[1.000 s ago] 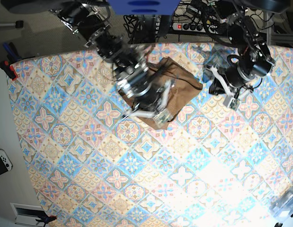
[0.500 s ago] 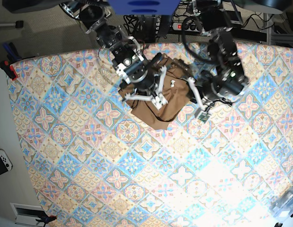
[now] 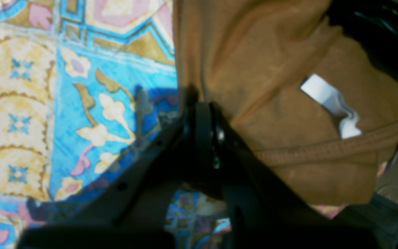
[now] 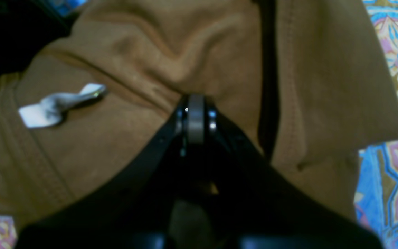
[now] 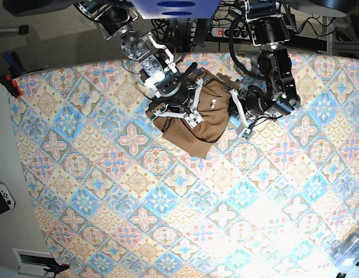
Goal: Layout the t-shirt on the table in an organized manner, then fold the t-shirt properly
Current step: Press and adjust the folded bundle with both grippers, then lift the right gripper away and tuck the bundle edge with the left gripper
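The t-shirt (image 5: pixel 196 124) lies bunched between the 2 hands, left hand (image 3: pixel 199 114) and right hand (image 4: pixel 195 114) each pinching it.

The left gripper (image 3: pixel 202 117), black and blurred, stood with its jaws pressed together at the left edge of the tan-brown soft cloth t-shirt (image 3: pixel 271 79). Whether cloth was pinched between them could not be told. The shirt filled the upper right, a small white tag (image 3: pixel 330 100) lying just above a stitched seam. The pastel blue, pink and cream tile-patterned counter (image 3: pixel 64 90) spread to the left.
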Robot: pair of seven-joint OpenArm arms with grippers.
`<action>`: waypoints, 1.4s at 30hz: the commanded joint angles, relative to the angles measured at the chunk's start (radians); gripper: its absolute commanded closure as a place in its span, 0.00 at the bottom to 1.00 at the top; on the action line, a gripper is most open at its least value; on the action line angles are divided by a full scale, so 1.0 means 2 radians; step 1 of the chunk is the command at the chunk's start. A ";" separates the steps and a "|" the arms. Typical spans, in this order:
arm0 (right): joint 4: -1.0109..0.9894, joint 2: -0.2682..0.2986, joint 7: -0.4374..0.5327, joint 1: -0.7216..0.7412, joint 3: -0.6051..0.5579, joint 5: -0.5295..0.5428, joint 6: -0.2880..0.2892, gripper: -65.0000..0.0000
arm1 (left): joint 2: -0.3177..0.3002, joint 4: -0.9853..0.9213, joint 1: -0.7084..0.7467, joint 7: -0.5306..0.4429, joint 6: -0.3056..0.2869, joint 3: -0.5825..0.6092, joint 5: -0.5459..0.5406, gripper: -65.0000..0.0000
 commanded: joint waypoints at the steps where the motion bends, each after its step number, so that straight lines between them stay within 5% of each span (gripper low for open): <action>1: 0.015 0.000 -0.021 0.001 0.001 0.000 0.003 1.00 | 0.000 0.018 -0.003 0.006 0.005 -0.001 0.020 1.00; 7: 0.094 0.000 -0.040 0.004 0.025 0.000 0.003 1.00 | 0.023 0.123 0.015 0.023 0.005 0.000 0.002 1.00; 13: 0.125 -0.002 -0.040 0.004 0.163 0.000 0.003 1.00 | 0.025 0.204 0.018 0.108 0.005 0.009 -0.072 1.00; 18: 0.127 -0.002 -0.041 0.004 0.234 0.000 0.003 1.00 | 0.004 0.201 0.032 0.108 0.005 0.097 -0.096 1.00; 26: 0.125 -0.002 -0.040 0.004 0.242 0.000 0.003 1.00 | -0.030 0.157 0.045 0.108 0.005 0.264 -0.092 1.00; 34: 0.124 -0.002 -0.039 0.004 0.242 0.000 0.003 1.00 | -0.033 0.074 0.028 0.108 0.005 0.245 0.013 1.00; 42: 0.122 -0.002 -0.039 0.004 0.240 0.000 0.003 1.00 | -0.036 0.089 0.029 0.108 0.005 0.133 0.095 1.00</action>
